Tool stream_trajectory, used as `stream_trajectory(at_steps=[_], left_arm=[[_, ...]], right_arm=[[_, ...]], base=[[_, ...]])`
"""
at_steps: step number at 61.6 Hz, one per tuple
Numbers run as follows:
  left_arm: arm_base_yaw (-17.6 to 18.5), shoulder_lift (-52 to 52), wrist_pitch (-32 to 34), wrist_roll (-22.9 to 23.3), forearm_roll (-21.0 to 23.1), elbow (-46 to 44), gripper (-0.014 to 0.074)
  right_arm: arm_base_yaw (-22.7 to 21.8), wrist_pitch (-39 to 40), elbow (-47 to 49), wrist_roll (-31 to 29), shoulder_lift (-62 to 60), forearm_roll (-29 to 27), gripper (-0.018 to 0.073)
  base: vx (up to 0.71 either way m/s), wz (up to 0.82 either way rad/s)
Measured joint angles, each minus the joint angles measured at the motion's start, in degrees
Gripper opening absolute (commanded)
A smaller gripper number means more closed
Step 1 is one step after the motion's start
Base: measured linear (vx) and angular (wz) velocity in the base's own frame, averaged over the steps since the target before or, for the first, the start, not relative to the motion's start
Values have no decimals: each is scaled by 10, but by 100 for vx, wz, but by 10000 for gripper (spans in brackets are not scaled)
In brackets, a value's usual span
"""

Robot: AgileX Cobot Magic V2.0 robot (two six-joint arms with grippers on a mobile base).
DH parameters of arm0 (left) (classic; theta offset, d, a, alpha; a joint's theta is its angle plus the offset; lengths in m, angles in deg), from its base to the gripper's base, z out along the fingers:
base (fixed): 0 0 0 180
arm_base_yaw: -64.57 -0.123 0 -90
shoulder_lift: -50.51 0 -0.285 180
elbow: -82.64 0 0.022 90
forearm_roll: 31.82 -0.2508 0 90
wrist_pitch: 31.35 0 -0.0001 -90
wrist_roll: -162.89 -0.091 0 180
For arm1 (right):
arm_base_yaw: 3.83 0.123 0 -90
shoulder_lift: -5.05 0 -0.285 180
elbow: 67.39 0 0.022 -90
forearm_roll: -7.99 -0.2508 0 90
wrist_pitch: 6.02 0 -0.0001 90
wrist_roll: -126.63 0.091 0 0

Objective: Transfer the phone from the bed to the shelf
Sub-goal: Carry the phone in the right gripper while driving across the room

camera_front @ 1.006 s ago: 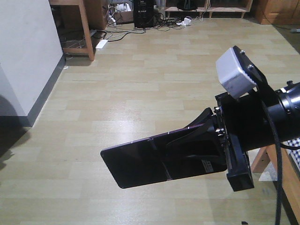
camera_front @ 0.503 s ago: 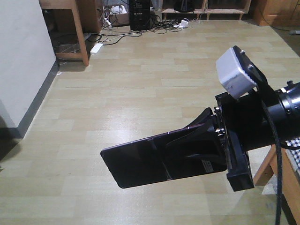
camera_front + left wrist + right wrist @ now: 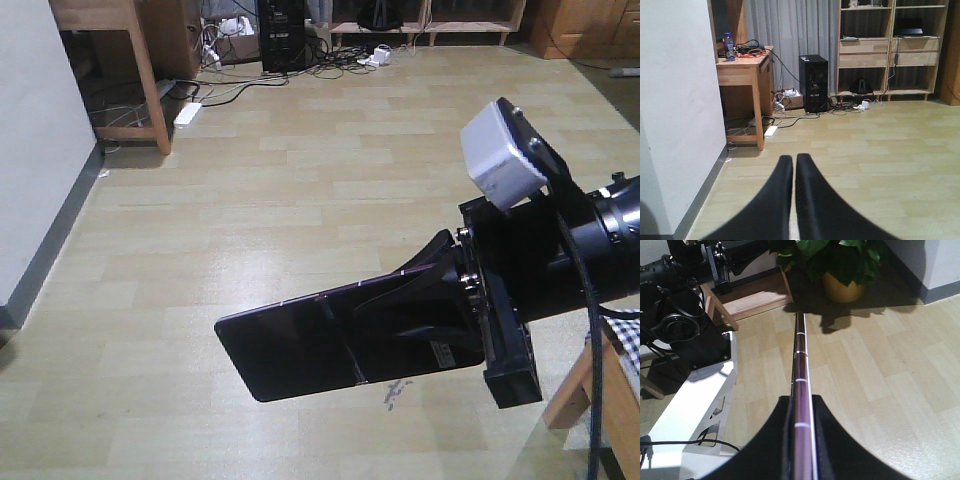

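My right gripper (image 3: 392,312) is shut on the phone (image 3: 290,345), a glossy black slab with a pinkish edge, held out on its edge above the wooden floor. In the right wrist view the phone (image 3: 800,355) shows edge-on, clamped between both fingers of the right gripper (image 3: 801,407). My left gripper (image 3: 794,161) is shut and holds nothing. It points towards the pale wood shelf (image 3: 865,47) across the room, whose base also shows in the front view (image 3: 440,22). A strip of the gingham bed (image 3: 625,338) shows at the right edge.
A white wall (image 3: 675,100) runs along the left. A wooden desk (image 3: 742,67) with a water bottle (image 3: 728,46) stands beside it. A black computer tower (image 3: 813,82) and tangled cables (image 3: 790,115) lie before the shelf. A potted plant (image 3: 842,270) stands in the right wrist view.
The floor, desk and wall have slid left and down in the front view, so the base is moving. The right gripper and phone keep the same pose.
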Motion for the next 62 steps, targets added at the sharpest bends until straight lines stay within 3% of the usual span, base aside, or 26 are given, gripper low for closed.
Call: stream_trajectory(at_steps=[62], left_arm=[[0,0,0,0,0,0,1]], right_arm=[[0,0,0,0,0,0,-2]], base=[[33,1]])
